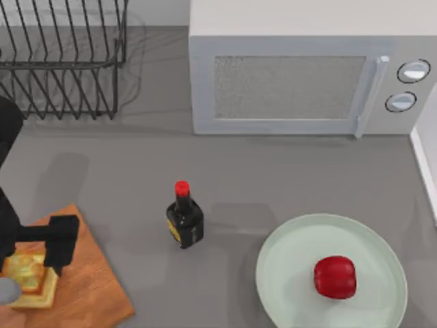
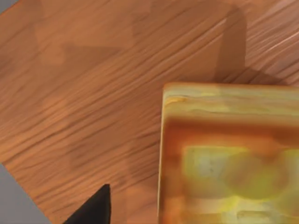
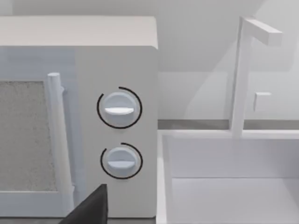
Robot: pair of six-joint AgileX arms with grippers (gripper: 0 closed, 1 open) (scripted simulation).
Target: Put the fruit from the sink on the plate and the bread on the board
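Left hand [image 1: 42,263]: at the near left corner of the grey tabletop [image 1: 136,178], over the bread; whether it grips or has let go, I cannot tell.
Bread [image 1: 31,280]: golden-yellow square chunk with tan crust, lying on the orange-brown wooden board [image 1: 89,287].
Fruit [image 1: 335,277]: glossy red, lobed, on the pale mint-green round plate [image 1: 287,253], near right corner.
Bottle [image 1: 184,219]: dark, red-capped, mid-tabletop.
Microwave [image 1: 293,75]: white, far edge.

Even, moderately bright light throughout; shadows soft, no strong glare.

Top view: tabletop [image 1: 136,171] evenly lit; dish rack [image 1: 65,58] throws a faint wire shadow toward the microwave [image 1: 300,75]; soy sauce bottle [image 1: 184,217] drops a pale shadow to its right; small highlight on the fruit [image 1: 335,277]. Left wrist view: soft dark bands across the board [image 2: 84,93]; bread [image 2: 229,154] close and blurred. Right wrist view: pale, sink [image 3: 229,177] with low contrast.
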